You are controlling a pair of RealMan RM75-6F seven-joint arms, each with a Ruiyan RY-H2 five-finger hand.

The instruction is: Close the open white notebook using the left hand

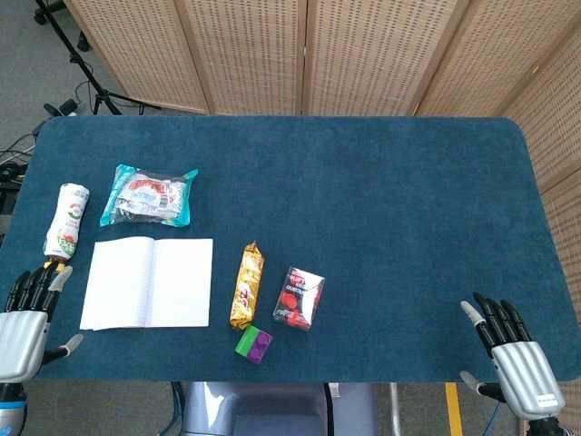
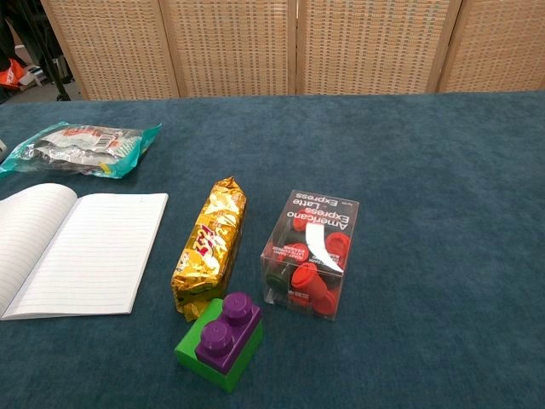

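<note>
The white notebook (image 1: 148, 282) lies open and flat on the blue table near its front left; in the chest view the notebook (image 2: 72, 249) shows its lined pages at the left edge. My left hand (image 1: 27, 318) hovers at the table's front left corner, just left of the notebook, fingers spread and holding nothing. At the front right edge, my right hand (image 1: 506, 343) is far from the notebook, fingers spread, empty. Neither hand shows in the chest view.
A gold snack bar (image 1: 246, 285), a clear box with red contents (image 1: 300, 297) and a green-and-purple block (image 1: 253, 344) lie right of the notebook. A teal snack packet (image 1: 148, 196) and a bottle (image 1: 66, 222) sit behind it. Wicker screens (image 1: 309, 54) back the table (image 1: 381, 200).
</note>
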